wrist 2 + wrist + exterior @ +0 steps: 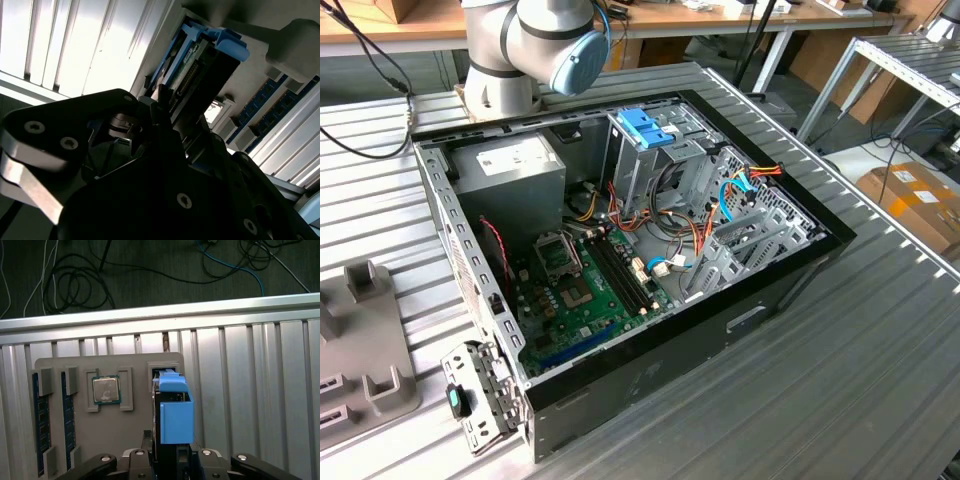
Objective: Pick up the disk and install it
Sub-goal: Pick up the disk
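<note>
The disk (175,412) is a dark flat drive with bright blue side rails. It stands on edge at a slot of the grey parts holder (135,365). My gripper (172,457) reaches over it, with dark fingers (145,442) against both of its flat sides. In the second wrist view the disk (200,65) shows its connector edge and a blue rail just beyond the gripper (165,107). The jaws look shut on the disk. I cannot tell whether its far end still sits in the slot.
The holder also carries a processor chip (106,390) and memory sticks (41,415) on a ribbed metal table (250,390). The exterior view shows the open computer case (620,250), its tall metal cage topped by a blue bracket (645,128), and the arm's base (535,40).
</note>
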Available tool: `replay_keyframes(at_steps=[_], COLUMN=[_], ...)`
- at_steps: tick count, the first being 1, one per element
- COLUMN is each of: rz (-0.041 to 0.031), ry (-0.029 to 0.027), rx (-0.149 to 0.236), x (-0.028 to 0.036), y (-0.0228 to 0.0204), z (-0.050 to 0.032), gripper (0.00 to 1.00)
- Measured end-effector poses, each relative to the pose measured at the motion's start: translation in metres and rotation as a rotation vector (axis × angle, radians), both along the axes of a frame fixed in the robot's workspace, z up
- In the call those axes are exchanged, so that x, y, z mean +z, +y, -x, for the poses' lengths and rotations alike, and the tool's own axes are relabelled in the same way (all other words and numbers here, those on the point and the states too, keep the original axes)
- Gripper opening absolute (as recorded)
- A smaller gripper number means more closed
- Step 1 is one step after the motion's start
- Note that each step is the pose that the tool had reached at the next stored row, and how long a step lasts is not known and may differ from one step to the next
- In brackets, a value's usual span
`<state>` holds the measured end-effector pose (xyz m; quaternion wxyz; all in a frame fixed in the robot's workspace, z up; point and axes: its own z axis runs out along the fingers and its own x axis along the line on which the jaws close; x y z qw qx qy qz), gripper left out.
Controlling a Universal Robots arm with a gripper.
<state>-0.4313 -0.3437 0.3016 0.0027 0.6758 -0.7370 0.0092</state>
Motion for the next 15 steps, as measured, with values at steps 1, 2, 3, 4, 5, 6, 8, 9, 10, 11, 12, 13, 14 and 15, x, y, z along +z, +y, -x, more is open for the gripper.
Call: replay_keyframes(at_steps=[1,2,3,4,5,6,8,9,10,11,12,13,14,15], rz=[0.0000,0.0000,-0.0001,-0.0001,0.0000,0.0000,0.0001,0.0001,0.0000,0.0000,-0.0001,-0.0001,0.0000,0.0002], ry=[-0.0001,0.0000,-0.0002,-0.0003,-0.0002,-0.0001,0.0002,0.0001,0.0000,0.0000,-0.0003,-0.0002,-0.0001,0.0000], rx=[0.000,0.000,0.000,0.000,0.000,0.000,0.000,0.000,0.000,0.000,0.000,0.000,0.000,-0.001], x=[0.0000,0.0000,-0.0001,-0.0001,-0.0001,0.0000,0.0004,0.0018,0.0033,0.0045,0.0045,0.0046,0.0046,0.0048], y=[0.0000,0.0000,-0.0001,-0.0001,-0.0001,-0.0001,-0.0002,-0.0002,-0.0002,-0.0002,-0.0001,-0.0001,-0.0002,-0.0004], z=[0.0000,0.0000,0.0000,0.0000,0.0000,0.0000,0.0001,0.0001,0.0000,0.0000,-0.0001,-0.0004,-0.0005,-0.0008], gripper=[0.35,0.35,0.35,0.36,0.36,0.43,0.43,0.43,0.43,0.43,0.43,0.43,0.43,0.43])
